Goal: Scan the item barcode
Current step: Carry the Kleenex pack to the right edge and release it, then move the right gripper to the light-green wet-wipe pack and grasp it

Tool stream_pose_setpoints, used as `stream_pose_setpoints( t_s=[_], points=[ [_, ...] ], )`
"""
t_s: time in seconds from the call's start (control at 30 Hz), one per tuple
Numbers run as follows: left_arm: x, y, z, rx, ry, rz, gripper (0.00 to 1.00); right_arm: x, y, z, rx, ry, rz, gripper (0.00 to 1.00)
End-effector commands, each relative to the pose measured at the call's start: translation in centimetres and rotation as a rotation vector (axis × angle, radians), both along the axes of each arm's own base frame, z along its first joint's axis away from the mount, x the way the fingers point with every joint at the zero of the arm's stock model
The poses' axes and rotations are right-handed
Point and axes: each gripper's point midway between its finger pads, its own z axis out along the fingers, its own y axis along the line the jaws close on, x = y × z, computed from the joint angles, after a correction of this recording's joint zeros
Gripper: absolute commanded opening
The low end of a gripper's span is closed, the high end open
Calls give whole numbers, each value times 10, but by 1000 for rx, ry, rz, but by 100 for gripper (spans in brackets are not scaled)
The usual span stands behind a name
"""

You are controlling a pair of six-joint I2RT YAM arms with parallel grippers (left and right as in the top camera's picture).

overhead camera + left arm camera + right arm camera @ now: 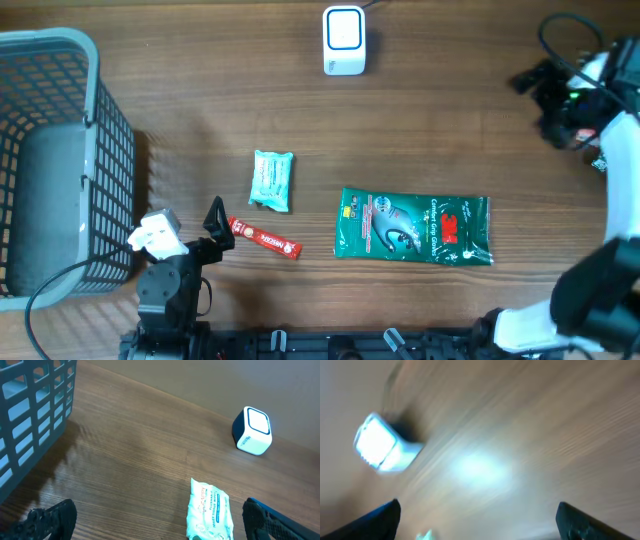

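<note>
While I watched the feeds, the wood-grain table [200, 80] filled every view, brown with fine straight streaks. A grey plastic basket [112, 160] with lattice walls sat at the left edge of the overhead frame.

Largest of the items was a flat green pouch [413, 227], lower right of centre, glossy and rectangular. It carried a red 3M logo and a grey picture; its white lettering I could not read. Upper left of it, well apart, lay a small pale teal tissue pack [272, 181], soft and crinkled. In the left wrist view that pack [210, 510] sat at the bottom, its print too small for me to read.

The scanner [344, 40], a white rounded box with a blue-rimmed window, stood at the top centre, far from all three items. It was sharp in the left wrist view [252, 431] and blurred in the right wrist view [382, 445].

Smallest was a thin red stick sachet [264, 238], lying slantwise below the tissue pack; its white lettering looked like Nescafé.

My left gripper [220, 228] sat just beside the stick's left end, its jaws spread wide and holding nothing. My right gripper [540, 100], at the upper right, also had its jaws wide apart and empty.
</note>
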Motion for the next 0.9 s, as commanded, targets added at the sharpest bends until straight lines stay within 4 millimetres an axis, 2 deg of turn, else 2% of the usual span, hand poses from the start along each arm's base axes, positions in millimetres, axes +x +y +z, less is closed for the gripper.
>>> stream_pose_setpoints(
  t_s=[0.0,0.07,0.13,0.2,0.3,0.4,0.47,0.57,0.63,0.73,0.8,0.87],
  points=[
    [0,-2,0,-1,-5,-13,100,-33,121,6,277,113,261,100],
    [0,-2,0,-1,-5,-13,100,-57,178,-15,218,170,421,100],
    [0,-2,0,-1,-5,-13,100,-78,220,-30,140,185,535,100],
    [0,-2,0,-1,-5,-13,100,-95,260,-43,75,211,561,100],
    [0,-2,0,-1,-5,-13,100,-110,299,-68,-17,251,448,100],
    [0,-2,0,-1,-5,-13,100,-136,349,-92,22,329,310,100],
    [0,-2,0,-1,-5,-13,100,-146,374,-103,72,388,170,99],
    [0,-2,0,-1,-5,-13,100,-153,401,-120,131,447,30,100],
    [0,-2,0,-1,-5,-13,100,-143,401,-135,113,415,-58,100],
    [0,-2,0,-1,-5,-13,100,-112,399,-140,99,271,-133,99],
    [0,-2,0,-1,-5,-13,100,-104,401,-139,109,238,-145,99],
    [0,-2,0,-1,-5,-13,100,-102,402,-146,108,236,-160,97]
  ],
)
